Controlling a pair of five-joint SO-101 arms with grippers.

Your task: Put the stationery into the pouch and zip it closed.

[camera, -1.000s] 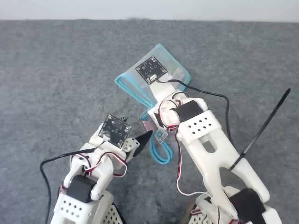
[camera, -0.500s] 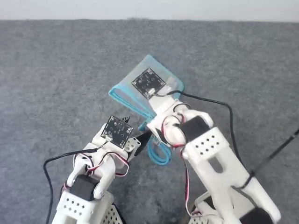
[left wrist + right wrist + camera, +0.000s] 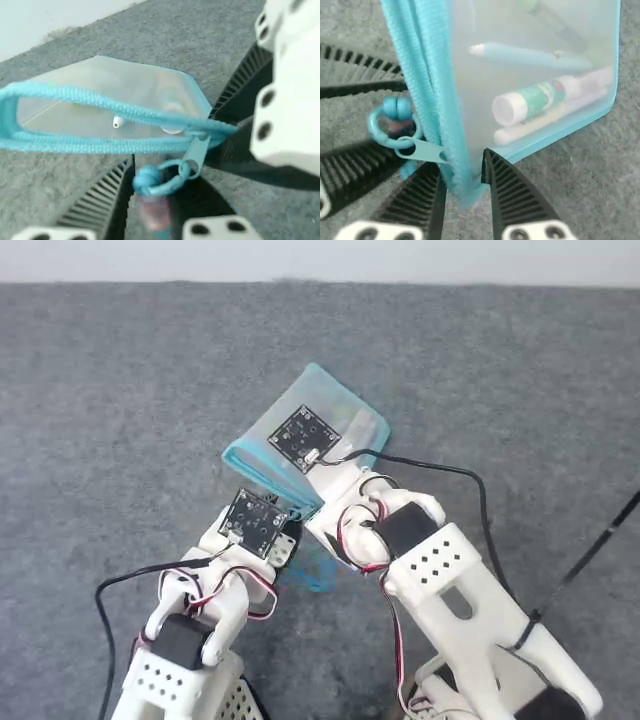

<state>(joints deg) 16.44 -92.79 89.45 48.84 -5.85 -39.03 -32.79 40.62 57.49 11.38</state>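
Pinching pouch (image 3: 352, 416) at its zip-end corner: right pincer (image 3: 461, 164), clamped. Left pincer (image 3: 160, 176), jaws apart, brackets zip pull (image 3: 197, 152); unzipped edge runs away from both across worktop (image 3: 120, 390); stationery (image 3: 535, 100) inside.

- You have one pouch (image 3: 342, 406) on the surface (image 3: 120, 390).
- You have two grippers at it: one left gripper (image 3: 157, 195) and one right gripper (image 3: 462, 167).
- The pouch has one zip pull (image 3: 196, 152), which carries one cord loop (image 3: 169, 176) and one bead (image 3: 145, 177).
- Through the pouch wall you can count one pen (image 3: 520, 54), one glue stick (image 3: 540, 97) and one pale stick (image 3: 545, 122).
- There is also one greenish item (image 3: 555, 22), too blurred for you to name.
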